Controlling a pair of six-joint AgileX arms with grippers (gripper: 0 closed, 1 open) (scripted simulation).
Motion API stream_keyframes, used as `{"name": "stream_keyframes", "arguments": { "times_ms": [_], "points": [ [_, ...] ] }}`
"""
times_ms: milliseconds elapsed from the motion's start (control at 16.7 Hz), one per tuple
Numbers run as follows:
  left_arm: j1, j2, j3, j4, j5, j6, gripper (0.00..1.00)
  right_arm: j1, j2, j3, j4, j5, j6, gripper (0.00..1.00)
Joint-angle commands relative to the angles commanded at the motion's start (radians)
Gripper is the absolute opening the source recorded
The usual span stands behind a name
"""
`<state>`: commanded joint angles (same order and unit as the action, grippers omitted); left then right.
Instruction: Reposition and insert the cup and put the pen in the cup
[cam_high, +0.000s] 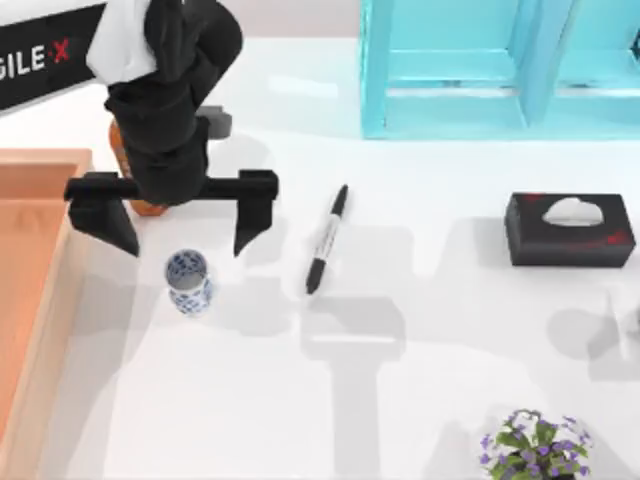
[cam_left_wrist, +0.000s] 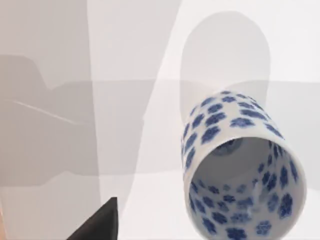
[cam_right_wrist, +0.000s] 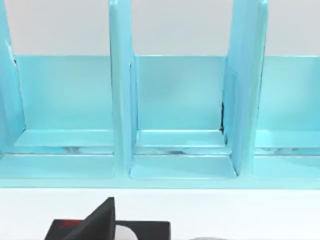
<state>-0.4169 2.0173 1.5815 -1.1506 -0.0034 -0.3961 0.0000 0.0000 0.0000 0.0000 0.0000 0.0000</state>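
Cup (cam_high: 189, 281) stands upright between wooden tray (cam_high: 35, 290) and pen (cam_high: 327, 239).

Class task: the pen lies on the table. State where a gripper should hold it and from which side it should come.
Grip the pen at its white middle barrel, coming straight down from above, jaws across its width. It lies flat and slim on the table, apart from the cup, so the sides are free.

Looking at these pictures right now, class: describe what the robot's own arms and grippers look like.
The left arm is glossy black with a white upper section. Its left gripper has a flat black crossbar with two black, wedge-shaped fingers tapering to points. A black panel nearby bears white lettering and a red X. Of the right gripper, one black, pointed fingertip is seen. No cables visible.
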Motion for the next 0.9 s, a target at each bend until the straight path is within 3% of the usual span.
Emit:
{"name": "stream_keyframes", "arguments": {
  "times_ms": [480,900],
  "points": [
    [-0.005,-0.007,0.446,-0.45,0.001,0.0,1.0,0.0,0.0,0.0,0.0,0.0,0.0,1.0],
    [-0.004,-0.009,0.48,-0.478,-0.001,0.0,1.0,0.0,0.0,0.0,0.0,0.0,0.0,1.0]
  ]
}}
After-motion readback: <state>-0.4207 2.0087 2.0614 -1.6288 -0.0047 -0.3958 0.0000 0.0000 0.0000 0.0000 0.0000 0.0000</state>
